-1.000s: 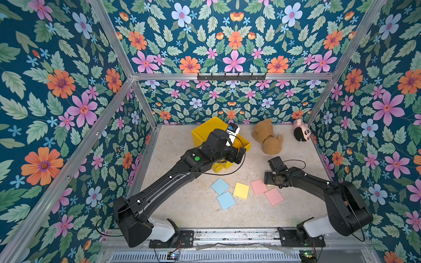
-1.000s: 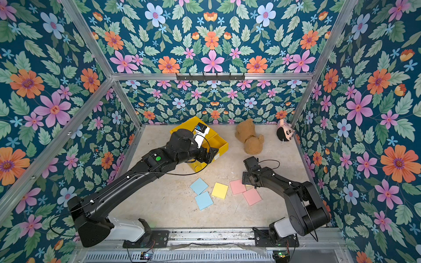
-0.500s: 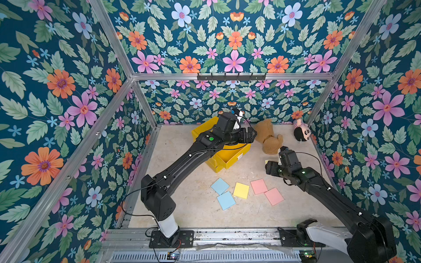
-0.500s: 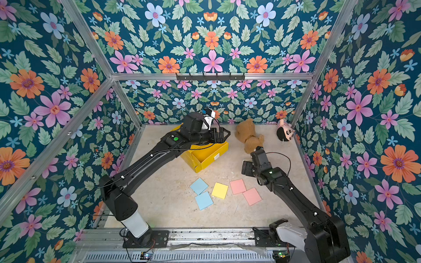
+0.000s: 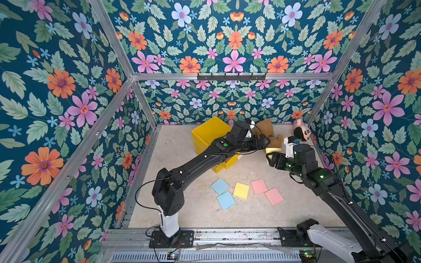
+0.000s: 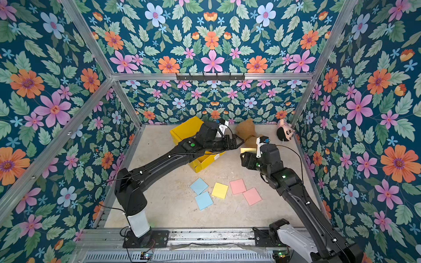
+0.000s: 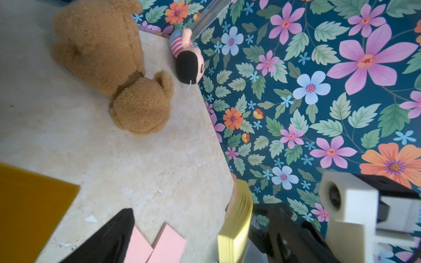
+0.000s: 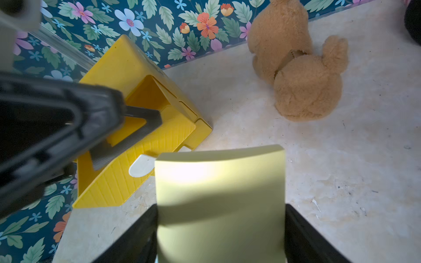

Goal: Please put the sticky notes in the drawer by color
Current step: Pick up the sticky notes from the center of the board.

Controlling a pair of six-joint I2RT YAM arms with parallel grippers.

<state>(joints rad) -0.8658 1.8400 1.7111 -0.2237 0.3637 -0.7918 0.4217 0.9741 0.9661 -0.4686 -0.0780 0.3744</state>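
1. Delivery step: right gripper [image 8: 220,207] clamps pale yellow square paper pad [image 8: 219,180] aloft, right of bright yellow plastic drawer cabinet [image 5: 209,132].
2. Left gripper [image 5: 264,143] wide, empty, beside pad.
3. Next, likely: pad into open drawer [image 6: 205,162].

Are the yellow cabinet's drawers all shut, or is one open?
Open. In the right wrist view a drawer stands pulled out of the yellow cabinet, its inside exposed; both top views show a drawer jutting forward.

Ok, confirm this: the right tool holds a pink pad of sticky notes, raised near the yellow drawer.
Wrong colour. The pad in the right tool is pale yellow, not pink; the right wrist view shows it. It is raised near the yellow drawer, as you said.
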